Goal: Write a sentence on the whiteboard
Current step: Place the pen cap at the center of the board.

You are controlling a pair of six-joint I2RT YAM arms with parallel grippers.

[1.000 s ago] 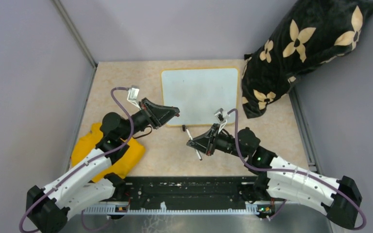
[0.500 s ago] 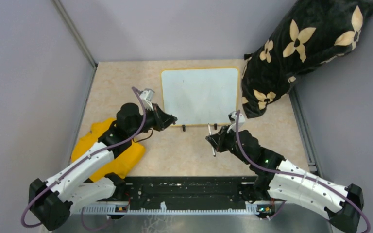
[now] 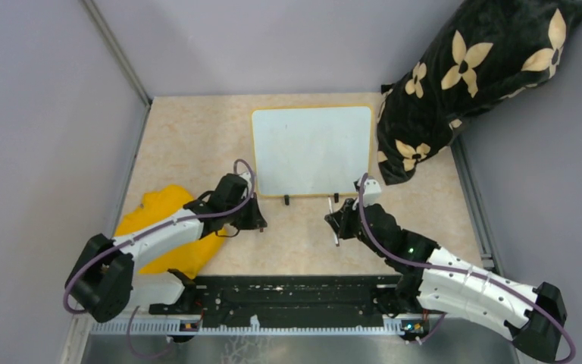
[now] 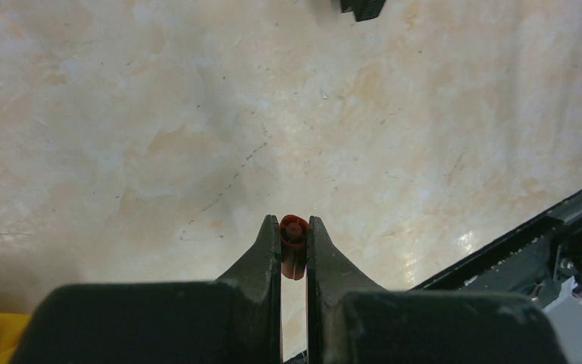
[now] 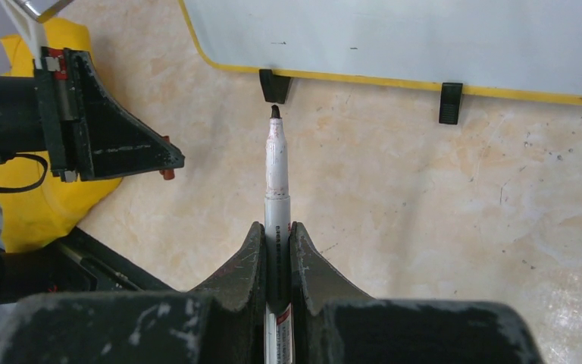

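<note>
Left fingers, clamping red cap, withdrawing from whiteboard toward lower left. Right fingers, clamping uncapped marker, aiming tip at board's lower edge. Whiteboard sitting upper centre, blank; writing likely starting next.

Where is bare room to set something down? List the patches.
Free: table left of the whiteboard, beyond the cloth; near strip between the arms. Crowded: board's front edge, with left end effector and right end effector; pillow at right.
</note>
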